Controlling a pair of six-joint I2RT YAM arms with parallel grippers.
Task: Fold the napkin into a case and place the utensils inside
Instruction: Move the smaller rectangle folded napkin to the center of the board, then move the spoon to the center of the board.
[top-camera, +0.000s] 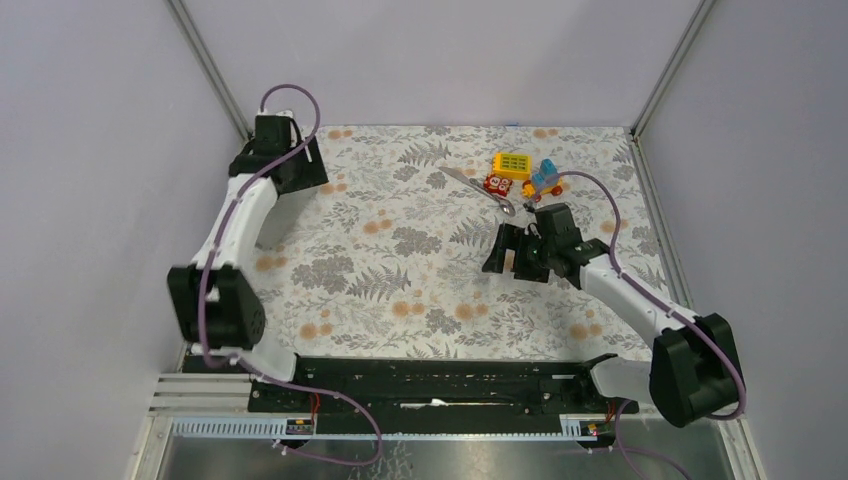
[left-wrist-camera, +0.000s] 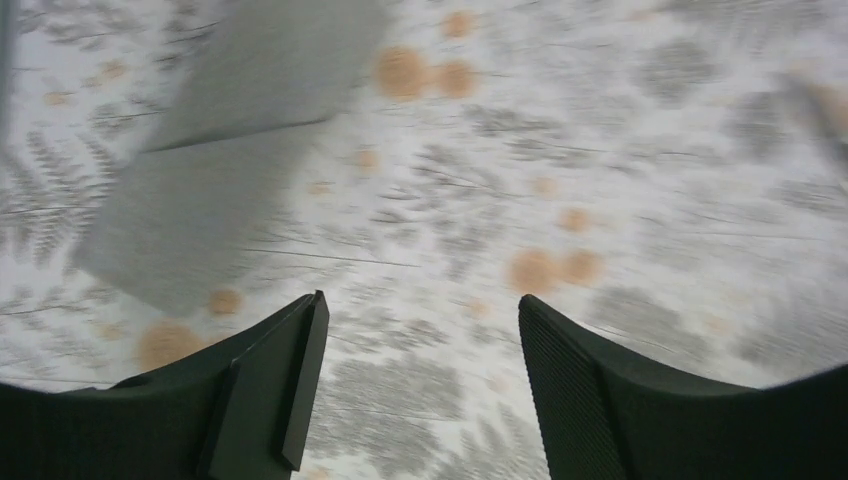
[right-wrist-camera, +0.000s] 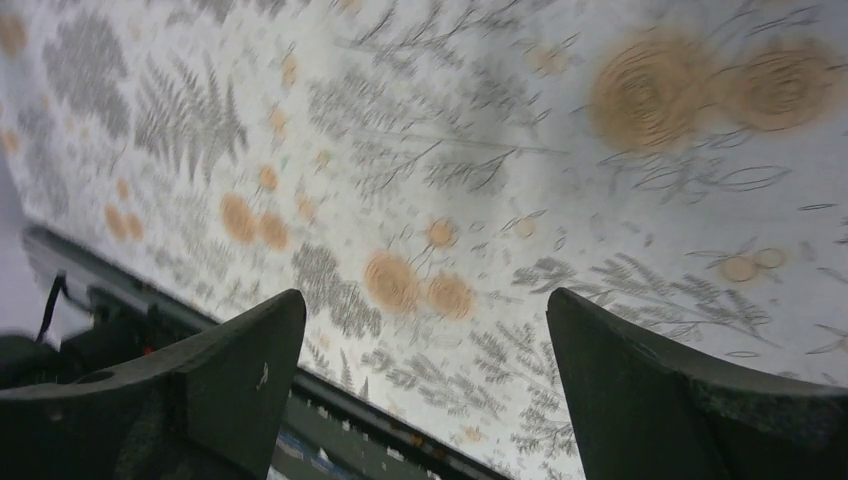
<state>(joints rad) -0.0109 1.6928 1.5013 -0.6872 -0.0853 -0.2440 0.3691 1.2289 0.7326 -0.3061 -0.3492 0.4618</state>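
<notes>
1. Right now your left pincer (left-wrist-camera: 420, 335) has its fingers spread apart with nothing between them. It hangs well above the tablecloth (left-wrist-camera: 620, 160), toward the far left corner.
2. Just ahead of it and to its left lies the napkin (left-wrist-camera: 225, 150), a plain grey cloth flat on the tablecloth. A straight line across it looks like a fold edge. The pincer is near it but not touching.
3. Your right pincer (right-wrist-camera: 425, 330) is likewise spread wide and empty, over bare tablecloth on the right half.
4. Beyond it, toward the far edge, the spoon (top-camera: 478, 187) lies at a slant right beside the toy blocks (top-camera: 512, 165). Whether they touch is too small to tell, and I can't pick out a second utensil for sure among them.
5. Expect the napkin to be light and limp, so it should sag, drag and wrinkle rather than hold a shape. Take it by a corner or along a free edge and pinch only the layer you mean to lift. Lay it over slowly so the fold comes out square.
6. Expect the spoon to be stiff, thin and slippery, lying almost flush with the cloth. Take it across the handle near the middle, with the fingers straddling it. Mind you don't catch the tablecloth or knock a block.
</notes>
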